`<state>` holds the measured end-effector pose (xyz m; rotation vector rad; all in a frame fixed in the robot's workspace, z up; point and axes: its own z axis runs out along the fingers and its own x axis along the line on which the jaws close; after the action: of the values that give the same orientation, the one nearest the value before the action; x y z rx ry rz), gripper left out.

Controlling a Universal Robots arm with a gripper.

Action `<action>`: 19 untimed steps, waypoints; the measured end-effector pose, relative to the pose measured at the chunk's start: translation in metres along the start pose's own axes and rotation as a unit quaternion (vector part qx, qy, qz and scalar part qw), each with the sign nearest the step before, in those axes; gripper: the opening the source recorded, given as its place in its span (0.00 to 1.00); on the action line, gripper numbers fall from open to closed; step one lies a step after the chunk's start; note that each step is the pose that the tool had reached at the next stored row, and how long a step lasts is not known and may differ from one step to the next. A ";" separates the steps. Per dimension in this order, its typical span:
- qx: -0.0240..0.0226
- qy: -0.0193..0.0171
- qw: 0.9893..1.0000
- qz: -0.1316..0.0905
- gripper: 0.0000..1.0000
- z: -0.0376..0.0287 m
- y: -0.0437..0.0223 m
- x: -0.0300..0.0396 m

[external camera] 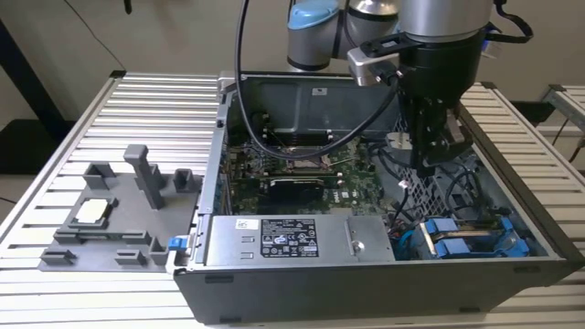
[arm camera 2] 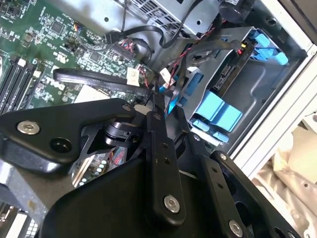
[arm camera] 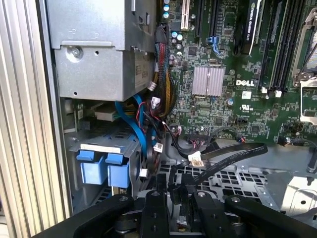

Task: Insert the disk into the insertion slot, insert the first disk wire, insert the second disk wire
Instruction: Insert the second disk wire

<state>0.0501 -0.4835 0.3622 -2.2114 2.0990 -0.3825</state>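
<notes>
The disk (external camera: 468, 240) lies in the lower right of the exterior view, with its blue carrier down inside the insertion slot (arm camera 2: 250, 89) at the near corner of the open computer case (external camera: 366, 295); the carrier's blue tabs sit within the grey bay and nothing grips them, so I judge the first step done. The gripper (arm camera: 177, 187) reaches into the case right of centre in the exterior view, above the disk in the frame and apart from it. In the first wrist view its fingers (arm camera: 157, 203) stand close together on the end of a black flat wire (arm camera: 233, 157), which loops away over perforated grey metal beside the motherboard (arm camera: 223, 74); I take that end to lie between them, not yet clamped and not plugged into anything. The work therefore seems to stand at the first wire. Whether any lead is seated in the disk's connector cannot be told, because a tangle of red, black and blue cables (arm camera: 143, 124) crowds that edge; both wire steps look open as far as the pictures show. The power supply (external camera: 292, 240) fills the lower centre of the exterior view; a grey fixture tray (external camera: 109, 219) sits on the table at lower left, well apart from the gripper.
</notes>
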 end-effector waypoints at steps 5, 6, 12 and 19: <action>0.000 0.000 1.000 -0.001 0.27 0.0003 -0.0014 -0.0004; 0.000 0.000 1.000 -0.001 0.27 0.0003 -0.0014 -0.0005; 0.000 0.000 1.000 -0.001 0.24 0.0003 -0.0015 -0.0005; 0.000 0.000 1.000 -0.002 0.16 0.0003 -0.0015 -0.0005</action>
<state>0.0517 -0.4830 0.3621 -2.2145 2.0953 -0.3823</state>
